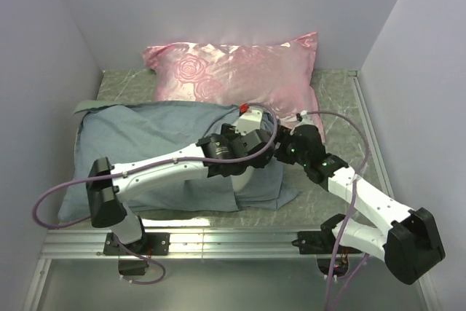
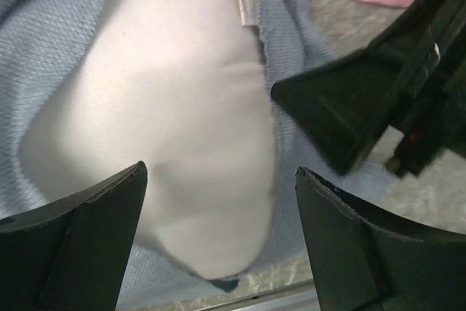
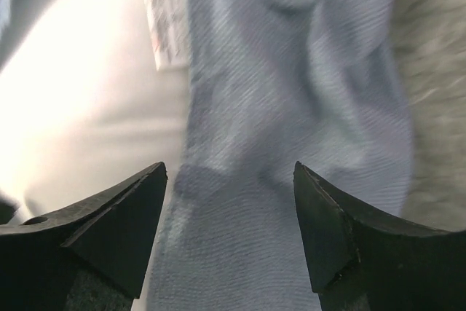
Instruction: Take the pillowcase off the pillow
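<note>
The pillowcase (image 1: 145, 136) lies at the left of the table, grey-blue side showing. Its open right end is under both grippers. In the left wrist view the off-white pillow (image 2: 182, 107) bulges out of the grey-blue cloth (image 2: 44, 27), one corner bare. My left gripper (image 2: 218, 180) is open, its jaws on either side of that corner and above it. My right gripper (image 3: 229, 172) is open over a fold of the pillowcase (image 3: 291, 71), with the pillow (image 3: 73, 85) to its left. In the top view the left gripper (image 1: 258, 152) and right gripper (image 1: 282, 147) almost meet and hide the pillow.
The shiny pink rose-patterned pillow (image 1: 233, 71) lies at the back against the wall. A white label (image 3: 164, 27) hangs at the case's opening. One black finger of the right gripper (image 2: 349, 107) shows close by in the left wrist view. Side walls stand close, and a metal rail (image 1: 218, 242) runs along the front.
</note>
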